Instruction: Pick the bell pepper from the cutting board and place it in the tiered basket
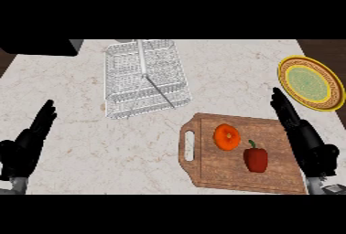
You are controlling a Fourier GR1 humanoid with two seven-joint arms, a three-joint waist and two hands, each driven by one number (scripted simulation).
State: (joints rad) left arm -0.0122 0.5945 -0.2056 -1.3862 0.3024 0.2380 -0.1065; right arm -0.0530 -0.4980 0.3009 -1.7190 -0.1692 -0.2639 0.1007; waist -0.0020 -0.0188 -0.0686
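A red bell pepper (pixel 256 158) with a dark green stem lies on the right half of the wooden cutting board (pixel 219 176). The white wire tiered basket (pixel 145 77) stands at the back of the counter, left of the board and apart from it. My right hand (pixel 305 137) is open with straight fingers pointing away, over the board's right edge, just right of the pepper and not touching it. My left hand (pixel 27 141) rests open at the left edge, far from both.
An orange round fruit (pixel 227 136) sits on the board just left of and behind the pepper. A yellow-rimmed plate with a green centre (pixel 310 82) lies at the back right. A dark object (pixel 40 47) occupies the back left corner.
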